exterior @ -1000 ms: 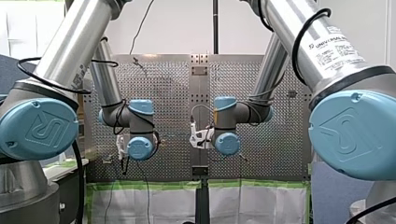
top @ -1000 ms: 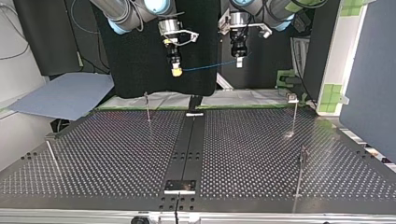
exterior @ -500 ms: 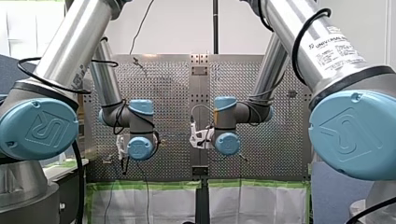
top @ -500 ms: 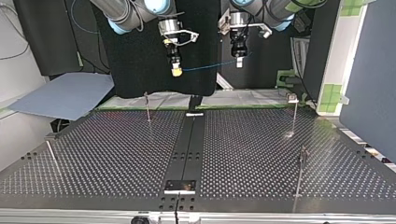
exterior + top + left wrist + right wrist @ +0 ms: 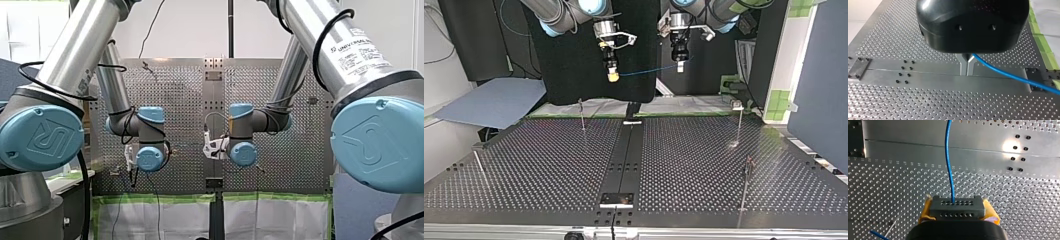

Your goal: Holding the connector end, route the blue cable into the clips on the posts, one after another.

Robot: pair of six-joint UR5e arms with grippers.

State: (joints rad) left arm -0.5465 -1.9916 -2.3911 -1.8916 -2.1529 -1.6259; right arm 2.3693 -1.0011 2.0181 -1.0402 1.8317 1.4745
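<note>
In the right wrist view my right gripper (image 5: pixel 957 206) is shut on a grey connector block (image 5: pixel 957 212), held between yellow pads (image 5: pixel 991 214). The blue cable (image 5: pixel 948 162) leaves the block and runs ahead over the plate. My left gripper (image 5: pixel 967 68) in its own view has its metal fingers (image 5: pixel 963 65) shut on the blue cable (image 5: pixel 1008 74), which trails off to one side. In the top view both grippers hang high above the far edge of the table, my right gripper (image 5: pixel 612 75) at the left and my left gripper (image 5: pixel 679 65) at the right. The cable (image 5: pixel 649 71) spans between them.
Thin posts stand on the perforated table (image 5: pixel 549 165): one at the top view's far left of centre (image 5: pixel 582 114), one far right (image 5: pixel 740 122), one near right (image 5: pixel 746 185), one near left (image 5: pixel 478 162). A dark centre strip (image 5: pixel 625 160) runs across the table.
</note>
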